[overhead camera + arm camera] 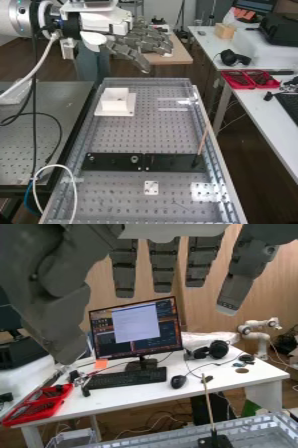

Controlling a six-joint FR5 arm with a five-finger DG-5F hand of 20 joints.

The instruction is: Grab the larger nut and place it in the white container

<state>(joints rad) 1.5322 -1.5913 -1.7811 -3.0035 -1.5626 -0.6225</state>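
Hand: being held open by the arm [16,20] in the upper middle of the high frame, the hand [143,42] is being kept apart from the container; in the wrist view, the fingers of the hand [163,269] are being extended nearly straight, with the thumb being spread away from them and nothing being gripped.
White container: left of centre in the upper half of the high frame, the white container [116,105] is being carried upright by a square white base [103,112]; what is being held inside cannot be made out.
Desk: the perforated desk [133,135] is being stretched down the middle of the high frame.
Black bar: low in the high frame, the black bar [116,164] is being laid across the desk.
Parts: the smaller nut [91,158] and the larger nut are being supported by the bar, apart from each other.
Stick: right of centre, a thin stick [203,140] is being held at a tilt by a dark holder [197,161].
Side table: at the right, a red tray [30,419] is being carried by a white table [266,117].
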